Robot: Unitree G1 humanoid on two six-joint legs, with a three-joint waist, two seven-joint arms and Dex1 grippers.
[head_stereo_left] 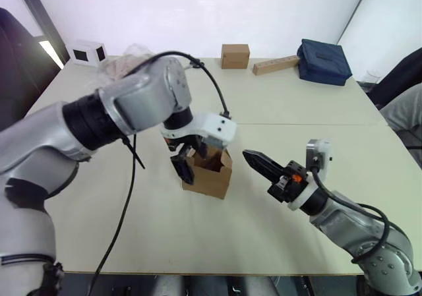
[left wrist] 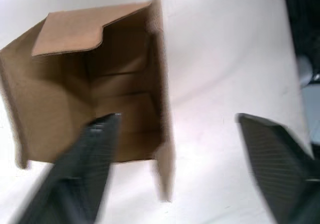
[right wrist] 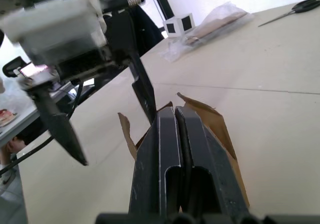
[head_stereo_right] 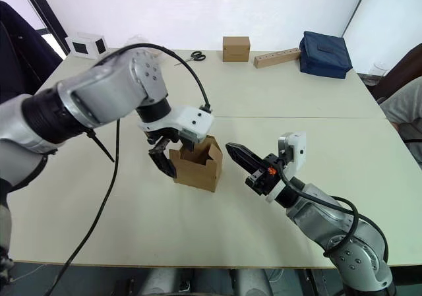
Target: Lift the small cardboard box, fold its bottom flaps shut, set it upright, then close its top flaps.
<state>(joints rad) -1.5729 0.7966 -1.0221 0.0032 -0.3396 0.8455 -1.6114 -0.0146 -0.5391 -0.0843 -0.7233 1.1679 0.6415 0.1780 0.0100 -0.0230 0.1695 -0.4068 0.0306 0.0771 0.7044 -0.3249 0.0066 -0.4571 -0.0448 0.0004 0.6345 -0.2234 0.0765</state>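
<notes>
Left end effector (head_stereo_right: 166, 159) straddles the small cardboard box (head_stereo_right: 196, 163) wall, fingers apart; right end effector (head_stereo_right: 240, 155) hangs closed just beside it over bare bench (head_stereo_right: 297, 105).

We are seeing the small cardboard box (head_stereo_right: 196, 166) sitting mid-table (head_stereo_right: 264, 98); behind it are lying scissors (head_stereo_right: 191, 57), a closed cube box (head_stereo_right: 236, 48), a long block (head_stereo_right: 277, 59) and a bag (head_stereo_right: 324, 55).
</notes>
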